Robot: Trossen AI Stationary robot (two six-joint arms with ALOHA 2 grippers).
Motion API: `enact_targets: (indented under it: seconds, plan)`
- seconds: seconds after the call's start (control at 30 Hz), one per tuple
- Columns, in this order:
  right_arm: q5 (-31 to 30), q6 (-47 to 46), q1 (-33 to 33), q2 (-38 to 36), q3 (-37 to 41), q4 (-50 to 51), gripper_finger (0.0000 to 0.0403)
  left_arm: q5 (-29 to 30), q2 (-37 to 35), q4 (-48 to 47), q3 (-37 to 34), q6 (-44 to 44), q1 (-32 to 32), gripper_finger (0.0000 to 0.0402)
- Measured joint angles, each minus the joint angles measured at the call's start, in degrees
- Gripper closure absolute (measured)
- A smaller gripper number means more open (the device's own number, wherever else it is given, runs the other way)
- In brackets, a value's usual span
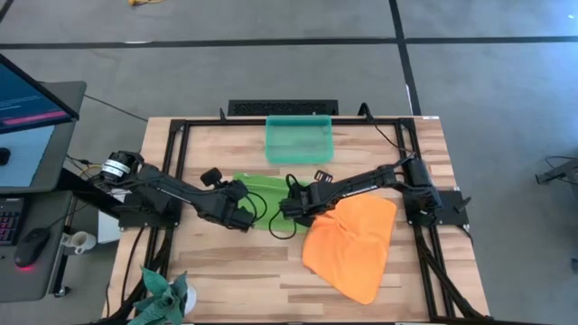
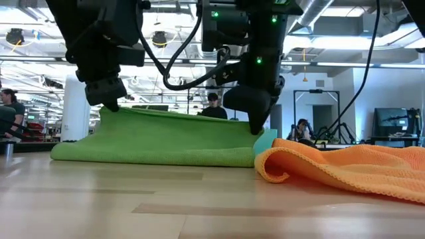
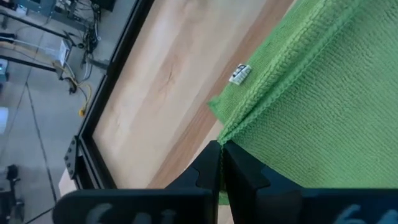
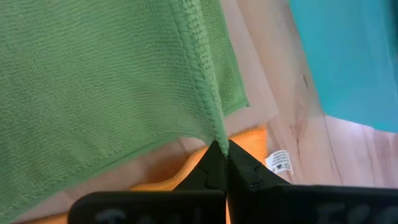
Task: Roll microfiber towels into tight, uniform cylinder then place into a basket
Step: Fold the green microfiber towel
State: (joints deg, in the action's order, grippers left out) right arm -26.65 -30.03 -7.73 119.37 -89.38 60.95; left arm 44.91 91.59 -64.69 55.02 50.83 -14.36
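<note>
The lime green towel (image 1: pixel 262 191) lies mid-table between my two grippers, its lower layer (image 2: pixel 153 154) flat on the wood. Its raised edge (image 2: pixel 179 114) spans from one gripper to the other. My left gripper (image 1: pixel 246 215) is shut on that edge's left end and my right gripper (image 1: pixel 291 209) on its right end. The orange towel (image 1: pixel 354 242) lies crumpled on the table to the right, next to the right gripper. The teal basket (image 1: pixel 299 138) stands at the far edge, behind the green towel. My left gripper pinches the green towel's hemmed edge (image 3: pixel 231 129) near a corner between its two fingers, slanting down from the table's left. That end is lifted off the table, and the cloth slopes away from it. My right gripper pinches the hemmed edge at the other corner (image 4: pixel 216 132) between its two fingers, slanting down from the right. The corner is lifted and the cloth hangs from it toward the layer on the table, above the orange towel (image 4: pixel 186 171).
A dark green spiky plant-like thing (image 1: pixel 163 296) sits at the table's near left corner. Black frame rails (image 1: pixel 172 171) run along the table's sides. Bare wood (image 1: pixel 235 271) lies near the front edge. People (image 2: pixel 212 106) are in the room behind.
</note>
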Motion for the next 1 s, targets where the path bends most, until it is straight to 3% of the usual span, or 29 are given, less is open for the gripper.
enact_targets:
  seconds: [0.5, 0.73, 1.0]
  plan:
    - [1.33, -1.37, 1.50, 0.01, 0.00, -1.97, 0.0393, -2.00, 0.00, -1.88, 0.00, -0.58, 0.27, 0.0306]
    - [4.98, -1.01, 3.55, -0.01, 0.00, -1.86, 0.0389, -4.51, 0.00, -5.41, 0.04, 1.26, 0.23, 0.0310]
    - [8.28, 0.28, 5.05, 0.00, -0.02, -1.10, 0.0363, -5.91, 0.00, -2.77, 0.04, -3.14, 0.53, 0.0327]
